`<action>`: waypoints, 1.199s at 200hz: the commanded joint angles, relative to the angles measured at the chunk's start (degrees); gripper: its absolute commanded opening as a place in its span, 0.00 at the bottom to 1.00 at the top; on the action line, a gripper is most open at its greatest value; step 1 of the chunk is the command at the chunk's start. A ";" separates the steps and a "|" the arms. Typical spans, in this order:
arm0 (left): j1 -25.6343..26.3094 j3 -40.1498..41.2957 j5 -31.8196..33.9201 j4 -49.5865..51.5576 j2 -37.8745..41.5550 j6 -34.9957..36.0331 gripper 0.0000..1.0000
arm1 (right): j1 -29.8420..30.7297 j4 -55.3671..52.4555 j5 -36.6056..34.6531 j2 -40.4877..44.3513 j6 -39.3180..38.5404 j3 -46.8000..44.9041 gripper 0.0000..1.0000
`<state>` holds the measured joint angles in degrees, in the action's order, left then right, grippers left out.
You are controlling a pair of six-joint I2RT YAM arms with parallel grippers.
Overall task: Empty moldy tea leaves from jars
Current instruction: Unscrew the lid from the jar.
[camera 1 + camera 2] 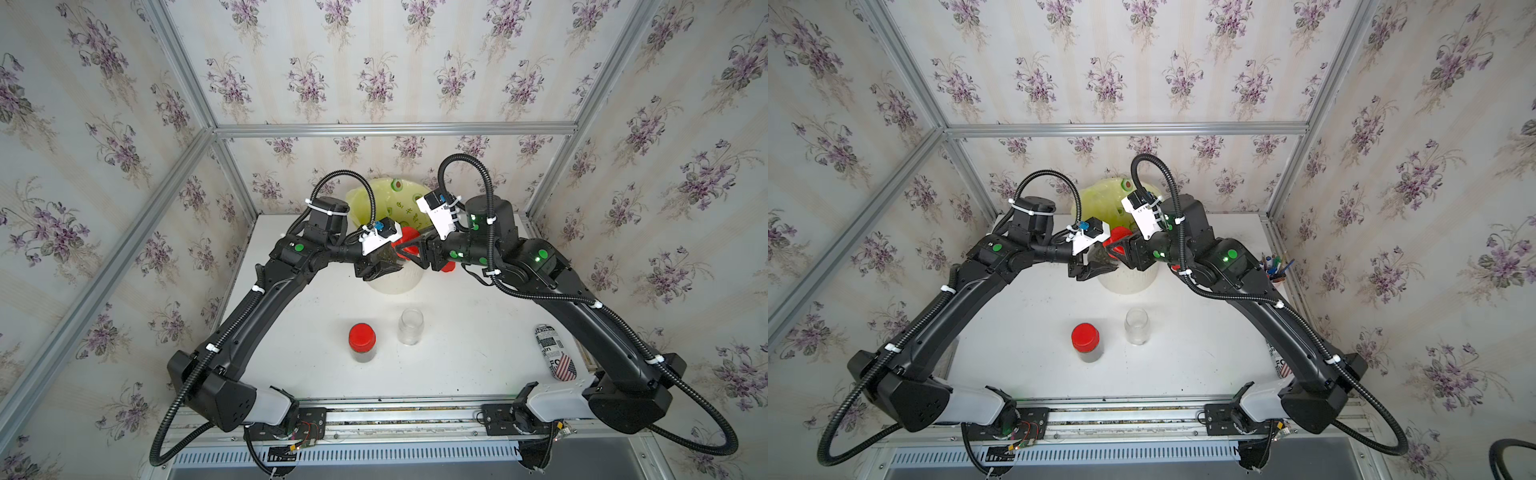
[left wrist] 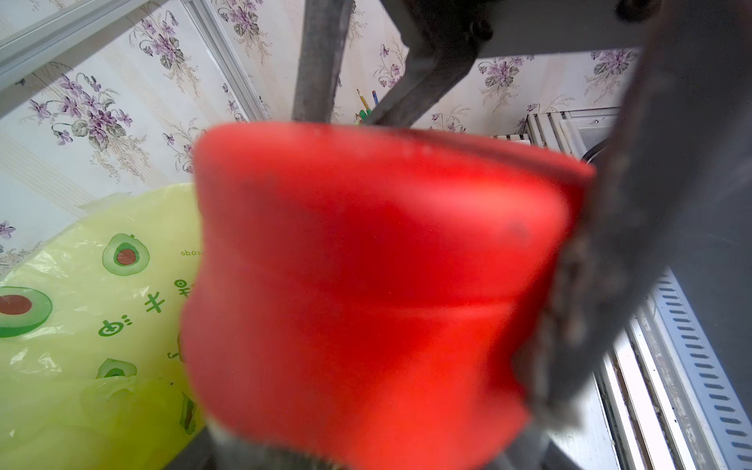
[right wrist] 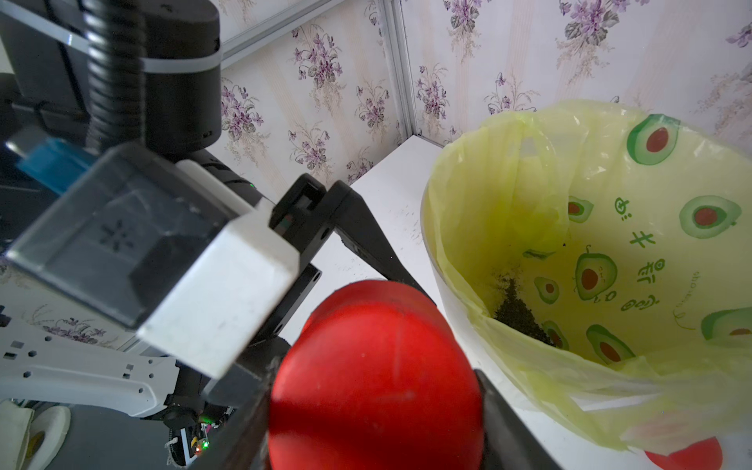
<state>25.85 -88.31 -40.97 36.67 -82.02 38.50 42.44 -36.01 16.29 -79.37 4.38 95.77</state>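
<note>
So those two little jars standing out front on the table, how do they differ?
The capped jar wears a red screw cap; the open jar has none. The capped jar looks clear and empty through its wall; the open jar looks clear and empty too. The capped jar stands nearer the front edge than the open jar. Both are small, clear and upright on the white table.

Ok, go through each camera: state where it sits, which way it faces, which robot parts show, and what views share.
Top views: overhead, above the arm bases, looking down and back; both arms, left gripper holding a jar and right gripper together at the bin.
Left wrist: on the left arm, facing the red cap close up; blurred dark gripper parts frame it.
Right wrist: on the right arm, looking down on that cap between its fingers.
Shared: every view shows cap and yellow bag.
</note>
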 commanded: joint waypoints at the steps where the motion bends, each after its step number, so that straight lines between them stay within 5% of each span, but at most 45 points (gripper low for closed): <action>1: -0.02 0.14 -1.90 -1.51 0.35 0.03 0.74 | -1.57 -0.44 5.71 -0.08 -5.65 -0.74 0.42; 154: -0.01 0.47 -2.62 -0.84 1.95 0.87 0.74 | -7.94 -7.00 26.19 -3.85 -33.22 5.64 0.43; 240: -0.03 0.05 -2.54 -0.50 1.73 0.96 0.74 | -7.90 -13.38 28.90 -6.33 -42.09 9.31 0.62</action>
<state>25.89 -87.70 -43.27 38.11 -80.25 39.70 34.44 -46.17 41.98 -85.21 -34.13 104.25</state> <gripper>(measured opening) 0.744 0.600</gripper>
